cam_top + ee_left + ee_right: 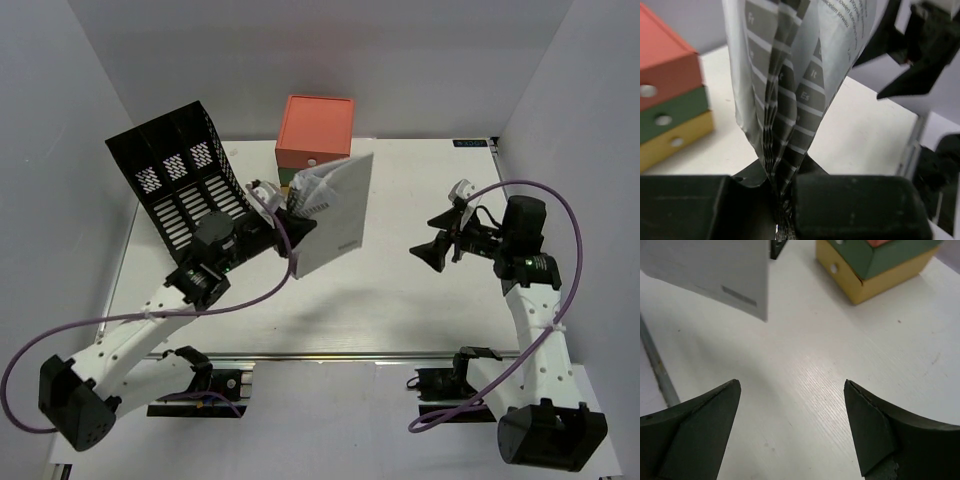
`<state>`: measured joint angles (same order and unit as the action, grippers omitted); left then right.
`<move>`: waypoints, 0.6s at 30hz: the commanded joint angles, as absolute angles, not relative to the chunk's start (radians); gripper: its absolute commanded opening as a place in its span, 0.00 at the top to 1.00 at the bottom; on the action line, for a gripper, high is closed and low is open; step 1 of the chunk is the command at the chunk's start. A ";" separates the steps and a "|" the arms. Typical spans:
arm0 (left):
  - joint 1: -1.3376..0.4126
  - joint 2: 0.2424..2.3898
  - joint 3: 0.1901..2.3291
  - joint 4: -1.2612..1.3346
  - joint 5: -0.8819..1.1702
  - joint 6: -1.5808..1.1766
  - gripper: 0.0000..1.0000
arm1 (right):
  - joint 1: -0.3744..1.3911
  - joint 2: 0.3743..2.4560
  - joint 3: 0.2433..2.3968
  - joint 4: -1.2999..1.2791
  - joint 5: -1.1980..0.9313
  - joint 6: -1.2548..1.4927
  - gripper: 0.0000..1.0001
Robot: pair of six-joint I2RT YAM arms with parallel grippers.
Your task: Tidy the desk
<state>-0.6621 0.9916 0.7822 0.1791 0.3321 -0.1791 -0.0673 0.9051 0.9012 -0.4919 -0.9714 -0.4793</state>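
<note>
The white desk (400, 290) carries everything here. My left gripper (297, 222) is shut on a thin white booklet (332, 212), pinching it at its edge so it stands on end above the desk. In the left wrist view the booklet (790, 75) fans upward from between the pads (850, 205), its pages showing grey printed rows. My right gripper (432, 252) hangs open over the right half of the desk, apart from the booklet. The right wrist view shows its fingertips (715, 410) spread wide above bare white desk (805, 390), with the booklet's corner (715, 275) at upper left.
A black mesh file holder (180, 180) leans at the back left. A small drawer unit with orange, green and yellow layers (313, 135) stands at the back centre, also as drawer unit (665, 100) and drawer unit (875, 265). A metal rail (340, 357) runs along the near edge.
</note>
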 commanded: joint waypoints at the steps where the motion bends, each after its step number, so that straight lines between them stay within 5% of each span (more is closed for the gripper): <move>1: -0.649 0.921 0.867 0.092 0.158 -0.133 1.00 | -0.071 0.858 0.838 -0.278 -0.815 -0.319 0.11; 3: -0.649 0.899 0.916 0.028 0.042 -0.130 1.00 | -0.071 0.850 0.796 -0.249 -0.830 -0.298 0.19; 4: -0.649 0.876 0.931 0.012 0.019 -0.130 1.00 | -0.072 0.850 0.789 -0.241 -0.841 -0.295 0.35; 5: -0.649 0.864 0.948 0.006 -0.088 -0.126 1.00 | -0.071 0.851 0.782 -0.224 -0.845 -0.282 0.83; 6: -0.649 0.855 0.959 -0.023 -0.130 -0.117 1.00 | -0.069 0.853 0.772 -0.216 -0.844 -0.256 1.00; 18: -0.649 0.899 1.149 -0.114 -0.881 -0.118 1.00 | -0.069 0.850 0.742 -0.222 -0.813 -0.259 1.00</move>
